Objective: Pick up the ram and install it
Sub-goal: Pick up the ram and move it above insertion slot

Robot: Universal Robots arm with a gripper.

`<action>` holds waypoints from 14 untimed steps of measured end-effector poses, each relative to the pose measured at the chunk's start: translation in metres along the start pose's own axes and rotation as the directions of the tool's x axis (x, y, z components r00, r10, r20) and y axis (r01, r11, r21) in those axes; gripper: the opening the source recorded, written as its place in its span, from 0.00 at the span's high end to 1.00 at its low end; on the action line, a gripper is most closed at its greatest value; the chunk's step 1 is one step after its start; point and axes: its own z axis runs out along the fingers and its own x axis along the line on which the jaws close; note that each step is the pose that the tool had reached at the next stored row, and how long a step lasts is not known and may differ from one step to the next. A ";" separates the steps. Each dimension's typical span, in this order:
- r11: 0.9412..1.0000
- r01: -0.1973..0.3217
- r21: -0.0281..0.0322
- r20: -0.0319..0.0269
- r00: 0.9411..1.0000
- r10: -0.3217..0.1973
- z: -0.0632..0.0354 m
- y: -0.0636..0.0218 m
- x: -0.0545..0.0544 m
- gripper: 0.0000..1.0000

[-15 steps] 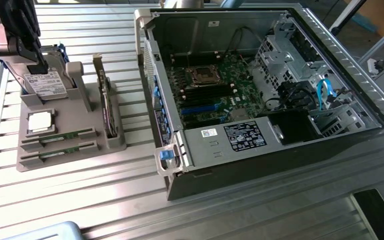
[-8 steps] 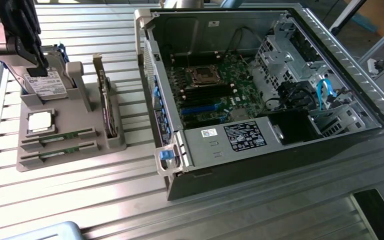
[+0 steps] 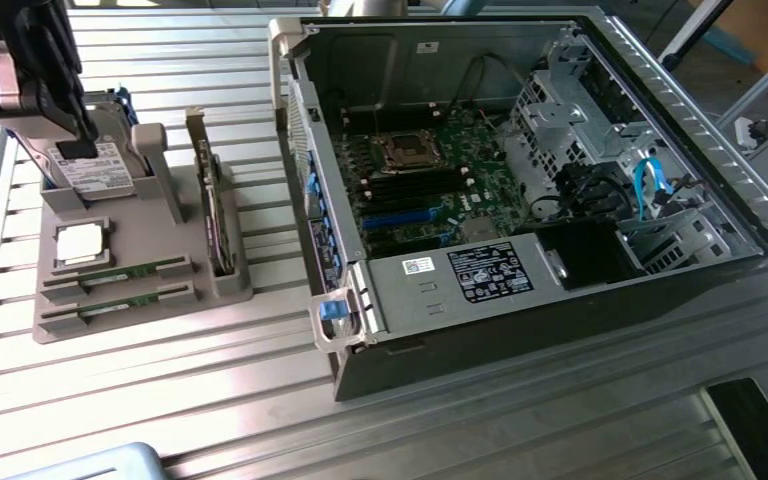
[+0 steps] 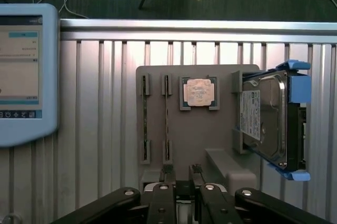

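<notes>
Two ram sticks stand on edge in parallel slots of the grey holder [image 4: 210, 134] on the counter [image 4: 95, 129]. The first ram [image 4: 166, 124] sits just beside the second ram [image 4: 145, 124]. Both lie ahead of the end effector [image 4: 181, 174], with their long axes running straight away from it. The gap between its fingers therefore runs along the sticks' length. The fingers stand partly apart and hold nothing, and the first ram falls nearly in line with one of them.
</notes>
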 end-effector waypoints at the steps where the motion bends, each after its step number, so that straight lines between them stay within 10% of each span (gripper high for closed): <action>1: 1.000 0.003 0.000 0.000 1.000 -0.003 0.0005 0.0000 0.001 0.75; 14: 1.000 0.024 0.000 -0.001 1.000 -0.024 0.0087 0.0001 0.008 0.75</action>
